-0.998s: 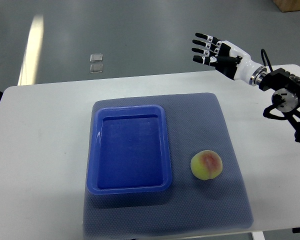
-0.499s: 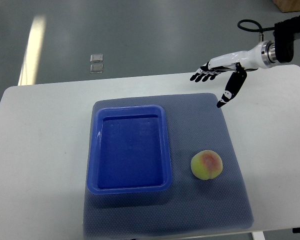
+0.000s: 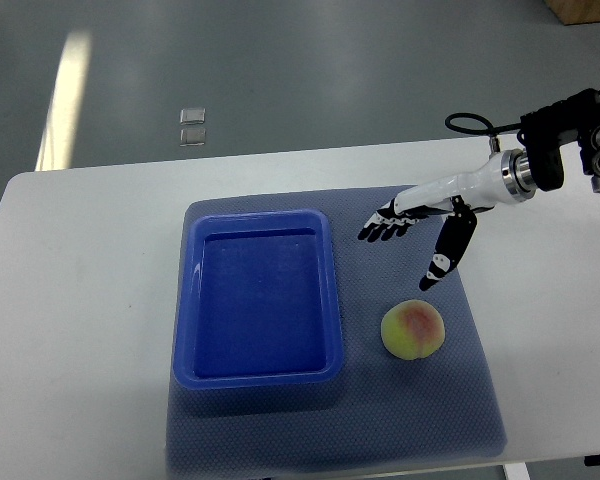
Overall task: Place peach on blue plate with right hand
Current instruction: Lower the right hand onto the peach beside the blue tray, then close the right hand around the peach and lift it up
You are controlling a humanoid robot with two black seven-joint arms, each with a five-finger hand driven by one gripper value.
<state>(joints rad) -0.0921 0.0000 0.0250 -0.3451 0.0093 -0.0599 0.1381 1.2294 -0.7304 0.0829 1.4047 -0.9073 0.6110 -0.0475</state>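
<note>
White desk (image 3: 90, 300) carries a blue-grey textured mat (image 3: 450, 400), with a round yellow-pink peach (image 3: 412, 329) beside an empty blue rectangular plastic plate (image 3: 185, 330). Above the peach hovers the right hand (image 3: 420, 225), fingers spread, holding nothing.

- We see the right hand (image 3: 427, 214) above the mat's (image 3: 410, 400) far right area, fingers spread, thumb pointing down toward the peach (image 3: 413, 330).
- We find the peach on the mat, just right of the blue plate (image 3: 258, 375), untouched.
- The mat lies on the white table (image 3: 80, 330).
</note>
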